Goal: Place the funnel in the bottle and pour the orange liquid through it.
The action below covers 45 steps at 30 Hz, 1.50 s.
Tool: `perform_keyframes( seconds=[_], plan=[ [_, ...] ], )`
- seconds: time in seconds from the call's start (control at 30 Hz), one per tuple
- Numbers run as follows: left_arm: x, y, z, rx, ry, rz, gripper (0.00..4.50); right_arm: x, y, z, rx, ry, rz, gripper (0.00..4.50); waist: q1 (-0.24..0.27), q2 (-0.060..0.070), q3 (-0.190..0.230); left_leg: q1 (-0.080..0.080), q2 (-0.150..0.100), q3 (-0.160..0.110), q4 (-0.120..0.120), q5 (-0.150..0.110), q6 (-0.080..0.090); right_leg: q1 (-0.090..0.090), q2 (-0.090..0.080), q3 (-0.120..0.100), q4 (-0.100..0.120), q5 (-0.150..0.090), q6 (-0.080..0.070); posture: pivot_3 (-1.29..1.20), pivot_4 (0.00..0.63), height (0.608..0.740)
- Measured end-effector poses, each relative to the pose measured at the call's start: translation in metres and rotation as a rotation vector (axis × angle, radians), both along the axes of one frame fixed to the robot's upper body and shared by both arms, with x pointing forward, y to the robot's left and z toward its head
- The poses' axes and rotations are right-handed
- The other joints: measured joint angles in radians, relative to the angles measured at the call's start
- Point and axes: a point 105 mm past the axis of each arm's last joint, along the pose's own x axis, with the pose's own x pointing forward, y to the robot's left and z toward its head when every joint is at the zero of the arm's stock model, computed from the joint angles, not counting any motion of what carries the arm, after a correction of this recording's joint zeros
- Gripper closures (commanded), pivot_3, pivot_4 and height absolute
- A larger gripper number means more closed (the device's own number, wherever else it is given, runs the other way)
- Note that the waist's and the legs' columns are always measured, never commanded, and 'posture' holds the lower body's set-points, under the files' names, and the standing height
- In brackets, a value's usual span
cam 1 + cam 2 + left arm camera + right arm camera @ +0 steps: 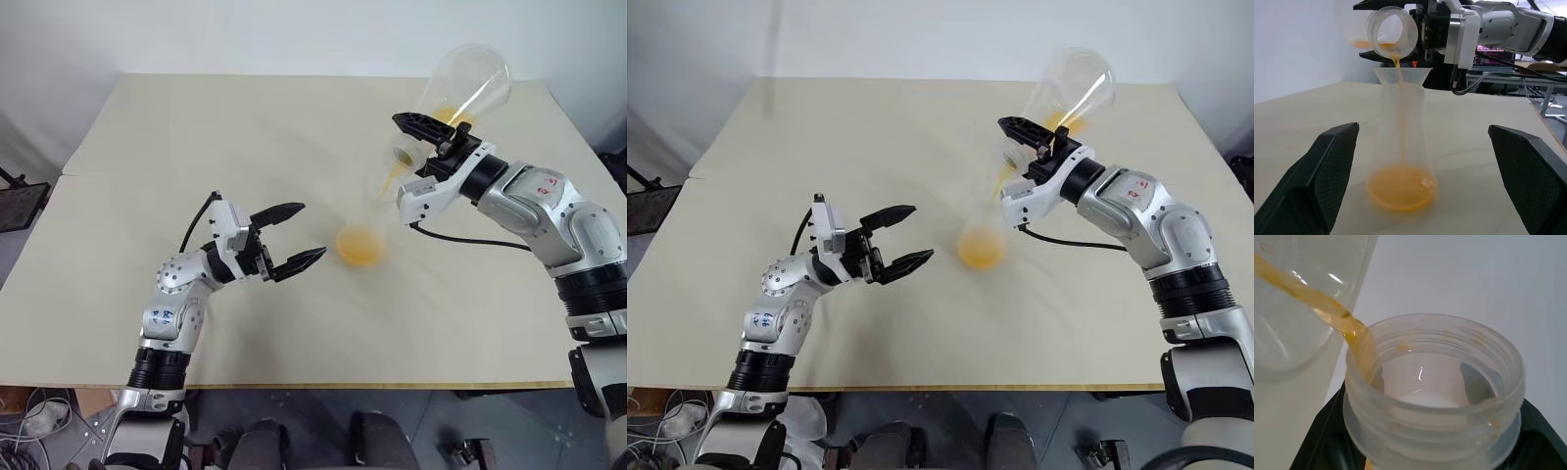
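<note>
The clear bottle (373,213) stands near the table's middle with the clear funnel (1402,75) seated in its neck. Orange liquid (1400,189) pools in its base. My right gripper (417,147) is shut on the threaded neck of a clear conical container (472,80), tipped mouth-down above the funnel. A thin orange stream (1399,93) runs from its mouth (1435,387) into the funnel, and a little orange (447,112) stays inside it. My left gripper (310,232) is open to the left of the bottle, apart from it, and its fingers (1327,171) frame the bottle from a short distance.
The pale beige table (196,147) spans the view, with its front edge near me. A dark object (20,201) sits off the table's left side. A black cable (470,240) trails from my right wrist over the tabletop.
</note>
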Motion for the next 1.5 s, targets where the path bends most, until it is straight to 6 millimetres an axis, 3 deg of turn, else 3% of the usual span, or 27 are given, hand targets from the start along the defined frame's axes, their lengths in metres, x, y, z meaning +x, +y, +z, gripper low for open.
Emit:
perform_keyframes(
  seconds=[1.5],
  plan=[
    [0.001, -0.0036, 0.0005, -0.025, 0.005, 0.007, 0.0, 0.0024, -0.0004, 0.0046, -0.033, -0.062, -0.008, 2.04, 0.0, 0.0, 0.0, 0.0, 0.0, 0.0, 0.0, 0.0, 0.0, 0.0, 0.0, 0.0, 0.0, 0.0, 0.0, 0.0, 0.15, 0.74]
  ],
)
